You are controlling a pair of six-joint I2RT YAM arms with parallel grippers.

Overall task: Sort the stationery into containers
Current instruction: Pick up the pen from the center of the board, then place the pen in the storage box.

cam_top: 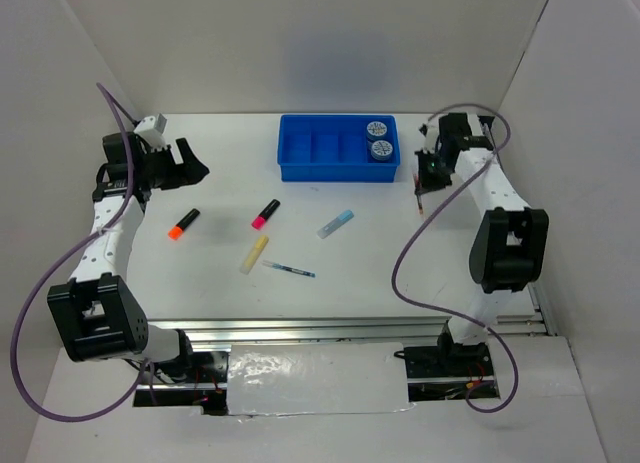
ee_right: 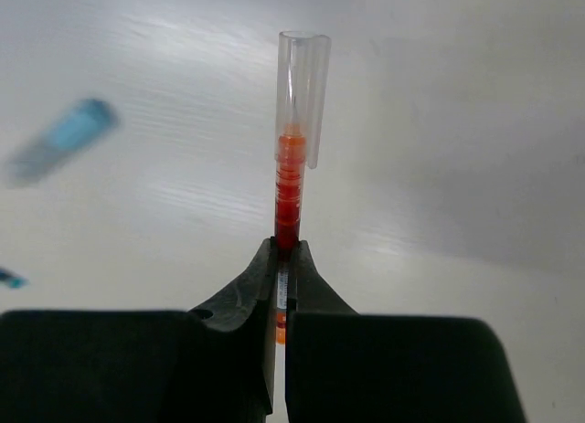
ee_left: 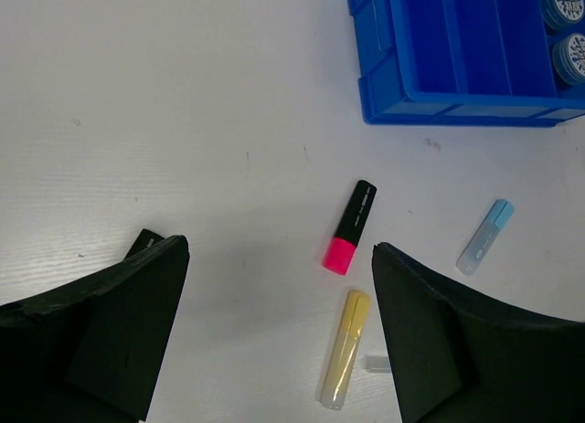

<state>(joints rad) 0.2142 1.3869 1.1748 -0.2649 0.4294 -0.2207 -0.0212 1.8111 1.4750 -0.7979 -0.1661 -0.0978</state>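
Pincers are acting differently for you: your right pincer (ee_right: 281, 251) is clenching a slim red pen (ee_right: 289, 185) with a clear tubular cap (ee_right: 303, 76), just right of the glossy blue tray (cam_top: 335, 171); your left pincer (ee_left: 279, 251) is hanging released above the matte white desk (ee_left: 137, 121).
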